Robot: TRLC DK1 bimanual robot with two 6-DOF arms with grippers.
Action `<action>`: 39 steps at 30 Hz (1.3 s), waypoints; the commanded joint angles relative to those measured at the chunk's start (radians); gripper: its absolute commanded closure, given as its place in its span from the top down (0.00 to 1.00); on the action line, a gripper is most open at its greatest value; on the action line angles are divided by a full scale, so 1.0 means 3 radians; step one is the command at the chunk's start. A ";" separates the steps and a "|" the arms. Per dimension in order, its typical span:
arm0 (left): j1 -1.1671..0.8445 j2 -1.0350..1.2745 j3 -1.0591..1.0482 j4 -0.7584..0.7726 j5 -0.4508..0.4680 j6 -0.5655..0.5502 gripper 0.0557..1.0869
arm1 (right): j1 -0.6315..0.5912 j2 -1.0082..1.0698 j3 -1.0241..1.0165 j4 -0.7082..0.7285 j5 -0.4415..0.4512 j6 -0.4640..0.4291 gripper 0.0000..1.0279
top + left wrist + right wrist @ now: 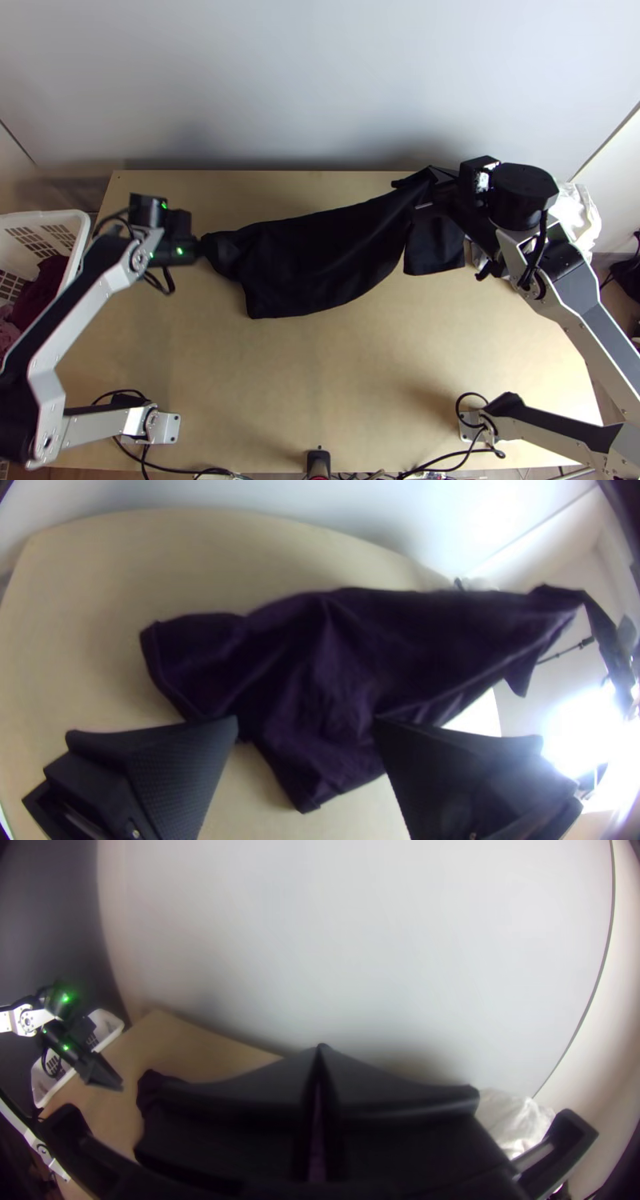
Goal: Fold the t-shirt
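Observation:
The black t-shirt [320, 256] stretches across the table's back half, its right end raised at my right gripper [436, 188] and a flap hanging there. My left gripper [204, 248] is at the shirt's left end. In the left wrist view the shirt [320, 673] looks dark purple and creased, and my left gripper [305, 730] stands open with its fingers wide apart above it. In the right wrist view my right gripper [320, 1053] is shut on the shirt, a strip of cloth between its fingers.
A white basket [76, 220] with dark red and pink cloth stands at the left edge. White cloth [588, 212] lies at the right behind the right arm. The wall [320, 80] rises behind the table [336, 384]. Cables run along the near edge.

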 commanded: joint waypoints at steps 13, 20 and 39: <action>-0.1453 -0.0823 -0.1377 0.0170 -0.0509 -0.0145 0.95 | 0.0005 0.0043 0.0025 0.0015 -0.0004 0.0028 0.03; -0.1376 -0.0521 -0.1392 0.0420 -0.0703 -0.0242 0.95 | 0.0005 0.0058 0.0117 -0.0021 -0.0004 0.0028 0.03; -0.1361 0.0251 -0.1239 0.1228 -0.0754 -0.0902 0.95 | 0.0025 0.0043 0.0184 -0.0123 -0.0004 0.0008 0.03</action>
